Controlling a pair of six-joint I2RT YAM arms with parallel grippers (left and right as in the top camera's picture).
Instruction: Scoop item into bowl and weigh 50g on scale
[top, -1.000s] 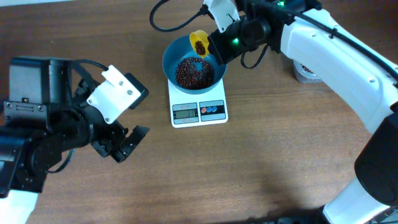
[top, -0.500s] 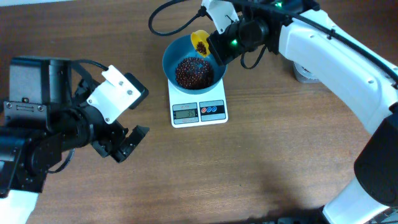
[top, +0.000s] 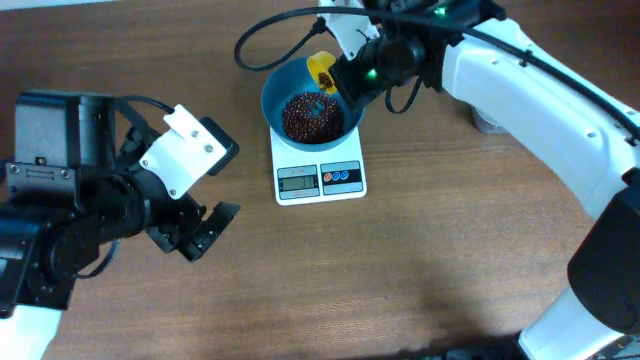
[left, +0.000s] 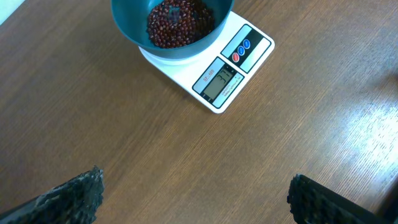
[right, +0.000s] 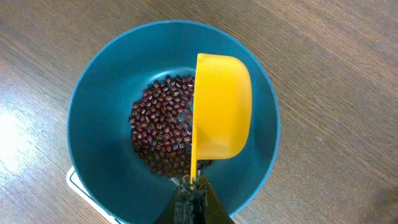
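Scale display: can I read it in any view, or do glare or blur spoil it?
Overhead: the scale display is too small to read, no glare. Left wrist: larger and sharp, yet its digits are faint; a soft sheen lies on the table to the right. Right wrist: the bowl covers it.

Left tool (top: 205, 232) stands spread wide; right tool (right: 189, 198) is clamped tight.

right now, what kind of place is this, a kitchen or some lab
Probably a robot test bench, not a kitchen: left arm and right arm at a wooden table, a yellow scoop over a bowl of beans on a small scale.
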